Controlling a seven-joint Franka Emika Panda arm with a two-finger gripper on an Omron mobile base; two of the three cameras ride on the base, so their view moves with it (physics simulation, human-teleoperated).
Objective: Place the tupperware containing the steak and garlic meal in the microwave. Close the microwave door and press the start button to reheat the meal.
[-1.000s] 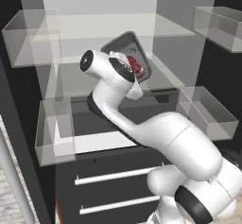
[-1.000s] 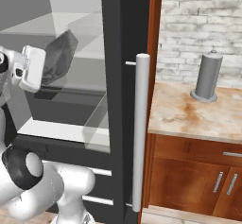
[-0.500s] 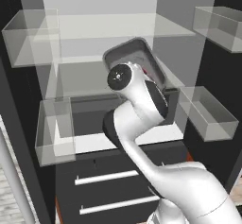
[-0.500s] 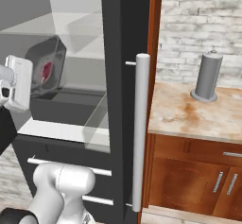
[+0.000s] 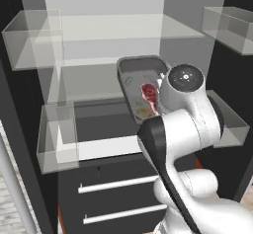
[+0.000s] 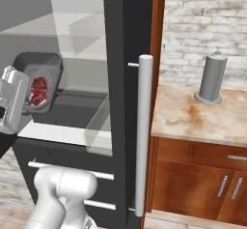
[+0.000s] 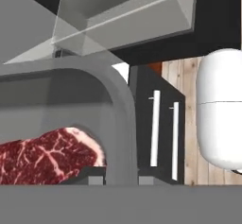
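Gripping the unlabelled tupperware (image 5: pixel 136 75), the claw (image 7: pixel 120 180) shows steak (image 5: pixel 149 93).

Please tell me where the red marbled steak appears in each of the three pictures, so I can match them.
Left base view: the red marbled steak lies near the centre, inside the tilted smoky-grey plastic tub, left of the white arm.
Right base view: far left, inside the same tub.
Hand view: bottom left.
Shared landmark: the tub's grey rim around the steak.

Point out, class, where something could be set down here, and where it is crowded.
Free: the stone counter between the fridge handle and the grey canister. Crowded: inside the fridge, where the hand holds the tilted tupperware among clear bins.
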